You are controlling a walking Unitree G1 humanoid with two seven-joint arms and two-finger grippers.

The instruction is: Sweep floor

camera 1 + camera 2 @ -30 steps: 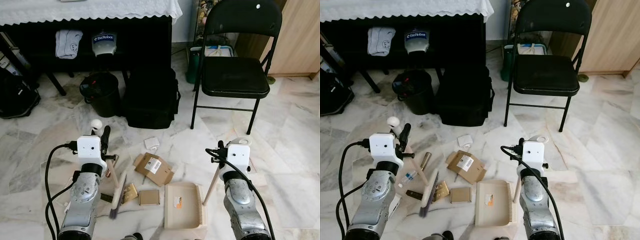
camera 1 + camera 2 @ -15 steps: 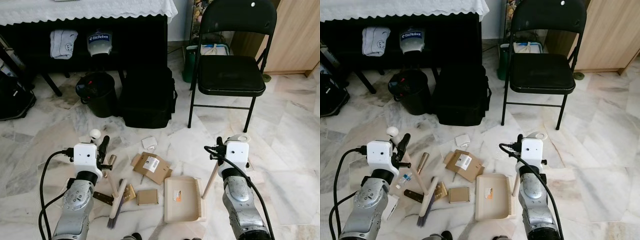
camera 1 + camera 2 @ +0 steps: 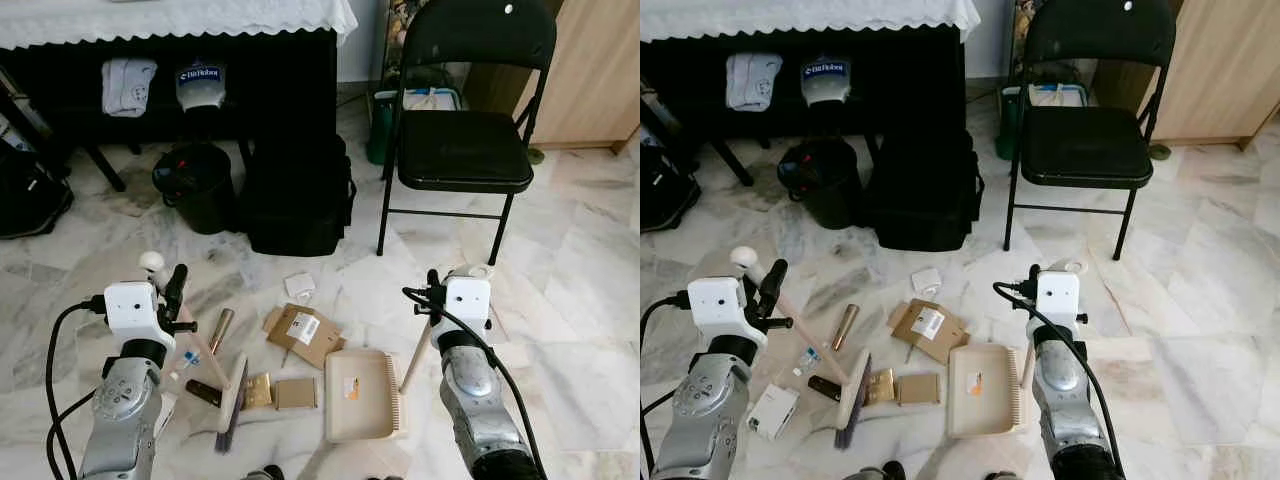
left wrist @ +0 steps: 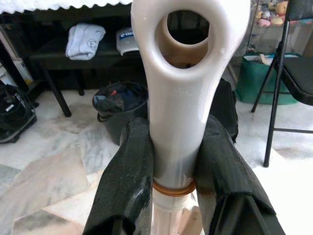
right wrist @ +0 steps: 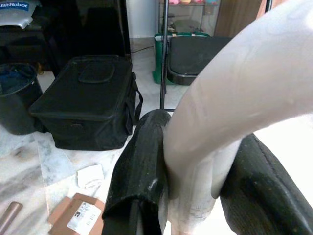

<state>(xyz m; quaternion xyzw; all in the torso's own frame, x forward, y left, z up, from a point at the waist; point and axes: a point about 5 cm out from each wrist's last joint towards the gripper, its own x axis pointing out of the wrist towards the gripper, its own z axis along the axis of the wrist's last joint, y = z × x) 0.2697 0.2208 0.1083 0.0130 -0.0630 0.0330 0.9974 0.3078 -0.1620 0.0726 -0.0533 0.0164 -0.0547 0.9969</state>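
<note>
Left gripper (image 4: 171,181) fingers pinching brush (image 3: 232,395) handle; bristle head lying at 9 o'clock of dustpan (image 3: 362,395), litter between. Right gripper (image 5: 195,196) fingers clamping dustpan handle.

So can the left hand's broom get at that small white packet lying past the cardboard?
Probably yes: the left hand grips the broom, and bare floor lies between its head and the packet; the cardboard sits beside that path.
</note>
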